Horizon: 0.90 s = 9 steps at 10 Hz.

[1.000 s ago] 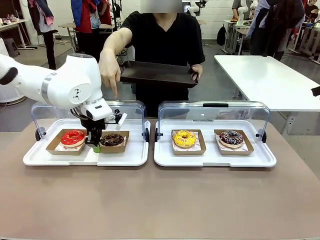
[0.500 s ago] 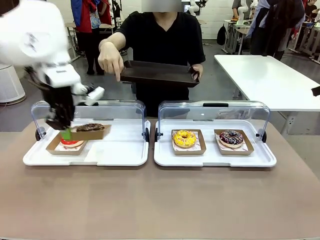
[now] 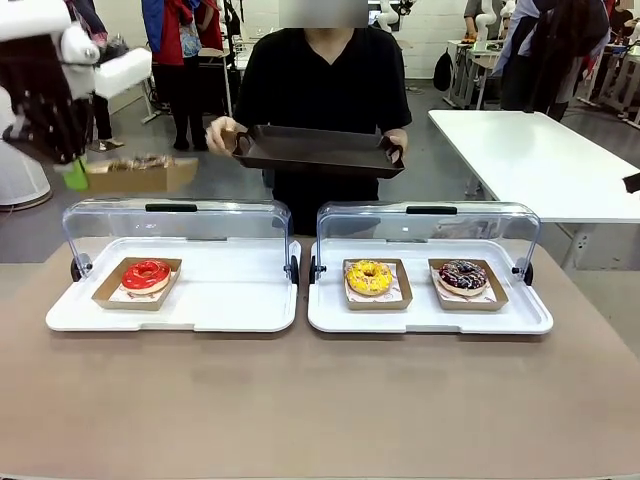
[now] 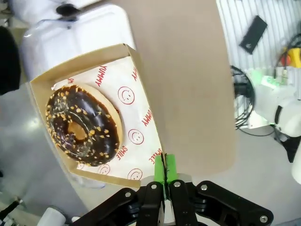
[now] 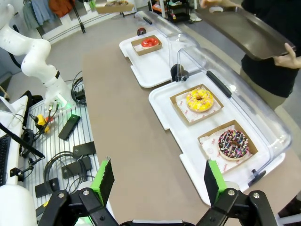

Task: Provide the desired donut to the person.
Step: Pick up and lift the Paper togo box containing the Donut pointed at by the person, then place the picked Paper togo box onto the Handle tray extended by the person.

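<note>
Pinched by one thin edge alone, the cardboard tray [image 3: 140,178] carrying the chocolate nut-sprinkled donut [image 3: 135,161] hangs above the left display case [image 3: 170,225], well short of the black serving tray [image 3: 315,150] the person [image 3: 325,80] holds out. A sagging wall or a quick swing could tip it and slide the donut off (nothing supports the far end). The left hand [image 4: 164,165] is pressed together, green pads [image 4: 170,165] clamping the tray's rim; the right hand [image 5: 157,181] hangs spread wide and empty over the counter [image 3: 320,400]
</note>
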Each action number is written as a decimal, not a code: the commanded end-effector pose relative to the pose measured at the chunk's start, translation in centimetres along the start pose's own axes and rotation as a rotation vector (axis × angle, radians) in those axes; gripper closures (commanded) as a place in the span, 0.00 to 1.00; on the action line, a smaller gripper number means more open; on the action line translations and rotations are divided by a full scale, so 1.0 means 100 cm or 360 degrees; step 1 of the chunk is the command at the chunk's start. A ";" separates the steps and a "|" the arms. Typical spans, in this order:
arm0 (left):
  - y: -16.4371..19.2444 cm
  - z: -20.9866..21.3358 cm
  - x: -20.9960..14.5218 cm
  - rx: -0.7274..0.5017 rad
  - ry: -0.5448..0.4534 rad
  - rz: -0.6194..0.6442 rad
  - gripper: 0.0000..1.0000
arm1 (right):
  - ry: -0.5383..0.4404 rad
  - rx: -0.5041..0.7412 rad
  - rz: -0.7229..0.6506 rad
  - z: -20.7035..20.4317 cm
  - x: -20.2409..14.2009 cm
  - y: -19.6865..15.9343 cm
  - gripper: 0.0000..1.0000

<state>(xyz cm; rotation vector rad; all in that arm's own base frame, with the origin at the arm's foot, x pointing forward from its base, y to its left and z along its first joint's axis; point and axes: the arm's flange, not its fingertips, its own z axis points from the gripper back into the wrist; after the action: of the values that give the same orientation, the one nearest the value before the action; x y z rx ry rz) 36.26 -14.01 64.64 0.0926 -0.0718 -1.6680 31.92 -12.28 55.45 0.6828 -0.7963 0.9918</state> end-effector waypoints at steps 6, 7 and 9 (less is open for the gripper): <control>0.026 -0.004 0.000 0.0014 -0.0007 0.0016 1.00 | -0.0026 0.0013 0.0010 0.000 0.001 -0.001 0.00; 0.026 -0.004 0.000 0.0014 -0.0007 0.0016 1.00 | -0.0026 0.0013 0.0010 0.000 0.001 -0.001 0.00; 0.026 -0.004 0.000 0.0014 -0.0007 0.0016 1.00 | -0.0026 0.0013 0.0010 0.000 0.001 -0.001 0.00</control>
<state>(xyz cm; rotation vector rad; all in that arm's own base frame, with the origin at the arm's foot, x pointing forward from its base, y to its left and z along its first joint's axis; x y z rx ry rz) 39.12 -14.45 64.43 0.0961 -0.0853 -1.6613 31.91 -12.28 55.45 0.6828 -0.7963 0.9918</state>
